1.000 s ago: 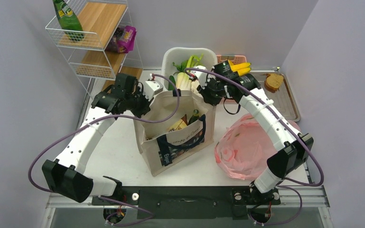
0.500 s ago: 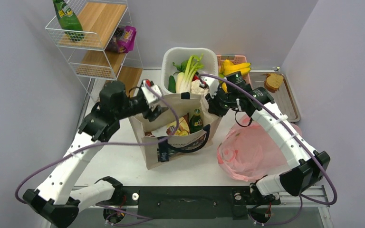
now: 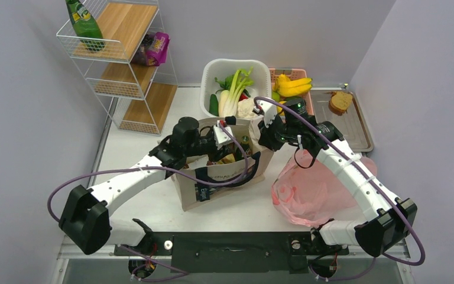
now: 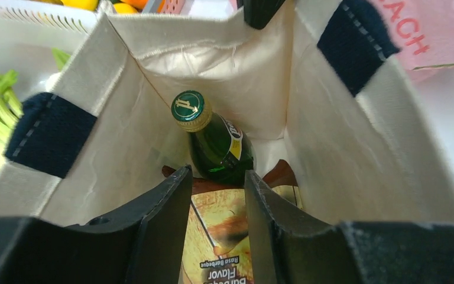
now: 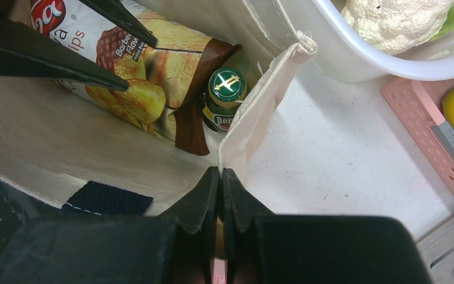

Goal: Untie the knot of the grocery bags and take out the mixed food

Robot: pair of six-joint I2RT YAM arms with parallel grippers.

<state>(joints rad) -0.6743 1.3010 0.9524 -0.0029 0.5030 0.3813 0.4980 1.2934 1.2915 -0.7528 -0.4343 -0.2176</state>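
Unloading step: right gripper (image 5: 220, 173) pinches canvas tote (image 5: 260, 100) rim, spreading mouth; left gripper (image 4: 217, 176), half-open, empty, hangs inside above green bottle (image 4: 216, 145) and snack packet (image 4: 216, 234). Advice: centre jaws on bottle neck.

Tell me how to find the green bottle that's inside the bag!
Look in the beige tote mid-table. The green bottle stands in a corner beside the chip packet, cap up. Its look-alike stands out on the wire shelf; this one is inside the bag.

The tote (image 4: 224, 65) is matt woven cloth, the bottle (image 4: 219, 151) glossy glass.
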